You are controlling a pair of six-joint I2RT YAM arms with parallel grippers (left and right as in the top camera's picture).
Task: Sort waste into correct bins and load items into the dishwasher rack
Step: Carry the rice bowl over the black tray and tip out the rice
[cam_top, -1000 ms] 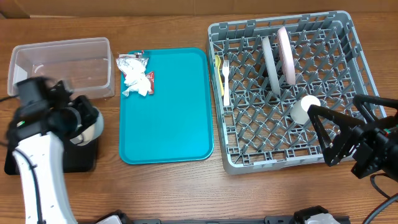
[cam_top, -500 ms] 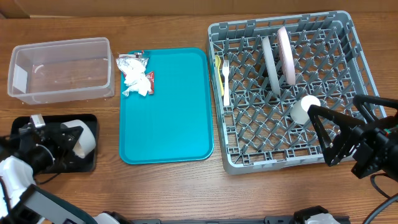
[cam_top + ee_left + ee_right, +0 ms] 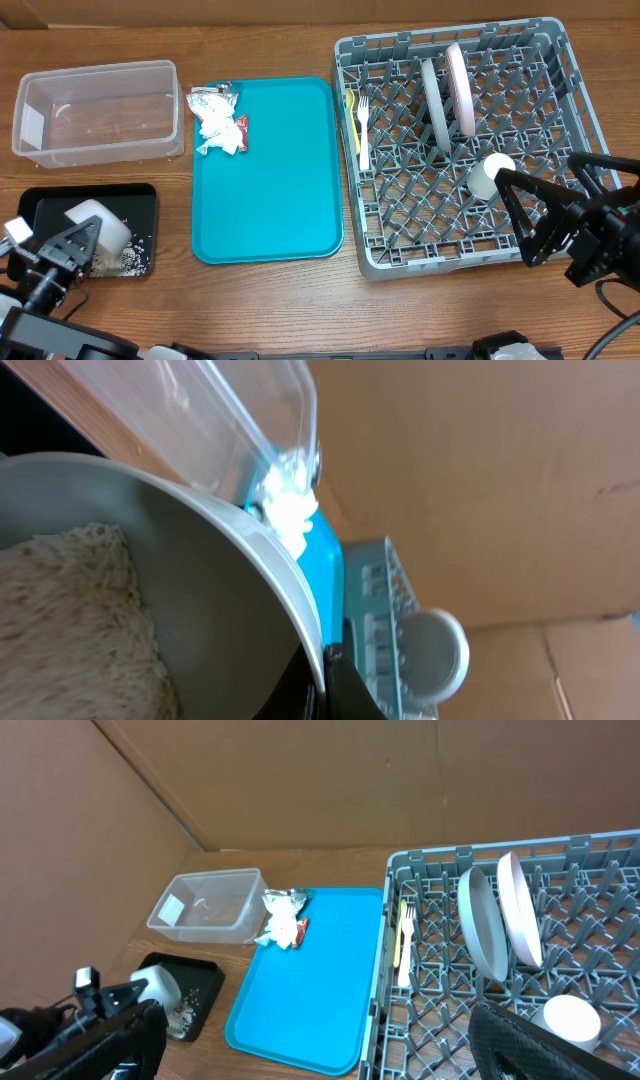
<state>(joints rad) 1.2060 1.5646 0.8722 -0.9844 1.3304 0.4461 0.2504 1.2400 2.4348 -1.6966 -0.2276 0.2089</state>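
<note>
While left gripper's (image 3: 72, 243) jaws pinch the tilted bowl (image 3: 100, 222) over the black tray (image 3: 45, 205), near left, rice (image 3: 128, 260) can bounce past its edge onto the surface (image 3: 270, 300). Right gripper's (image 3: 535, 166) jaws spread over rack (image 3: 440, 262).

Left gripper (image 3: 76, 243) clamped on pale grey bowl (image 3: 100, 222), tipped over black tray (image 3: 45, 203); rice grains (image 3: 127, 262) in tray. Right gripper (image 3: 538, 178) wide open over rack (image 3: 450, 262) corner, near cup (image 3: 490, 173).
</note>
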